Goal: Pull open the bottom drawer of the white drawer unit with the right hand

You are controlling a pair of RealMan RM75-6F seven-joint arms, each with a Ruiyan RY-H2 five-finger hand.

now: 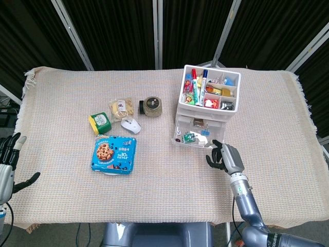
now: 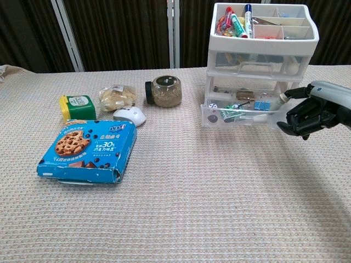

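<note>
**Cloth-covered table and what is lying on it**

The table (image 1: pixel 61 195) is being covered by a beige woven cloth. At centre left of the head view, a blue cookie box (image 1: pixel 114 154) is lying flat, with a green container (image 1: pixel 100 122), a white mouse (image 1: pixel 131 125), a snack packet (image 1: pixel 122 108) and a round jar (image 1: pixel 152 105) grouped just above it. At upper right, the white drawer unit (image 1: pixel 205 110) is being supported, its bottom drawer (image 1: pixel 194 138) being shown pulled forward.

Cookie box (image 1: pixel 114 154) left; drawer unit (image 1: pixel 207 105) right, bottom drawer (image 1: pixel 196 137) protruding forward
</note>
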